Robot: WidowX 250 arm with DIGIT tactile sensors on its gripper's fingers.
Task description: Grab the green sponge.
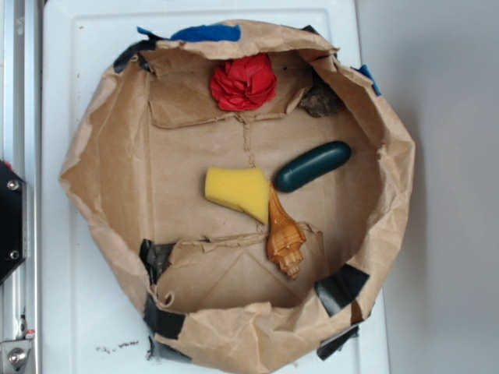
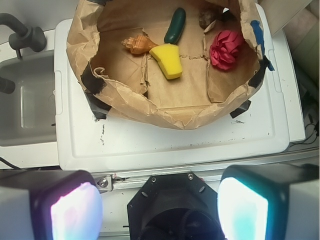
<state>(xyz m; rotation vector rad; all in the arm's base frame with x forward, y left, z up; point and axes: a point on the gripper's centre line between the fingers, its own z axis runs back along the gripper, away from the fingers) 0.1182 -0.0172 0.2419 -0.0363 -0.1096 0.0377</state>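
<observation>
You see the yellow sponge (image 1: 238,191) on the floor of the paper bag (image 1: 101,156), near its middle. The seashell (image 1: 284,238) touches the sponge's slanted side, the dark green capsule (image 1: 313,166) lies just beside the sponge, and the red paper flower (image 1: 243,82) sits well apart from it. Your gripper (image 2: 160,212) is spread wide and empty, far from the sponge.

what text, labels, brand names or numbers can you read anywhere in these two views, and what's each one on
None: no readable text in either view.
The yellow sponge, the dark green capsule, the seashell, the red crumpled paper and the brown paper bag are unmarked.
The gripper shows no lettering.
</observation>
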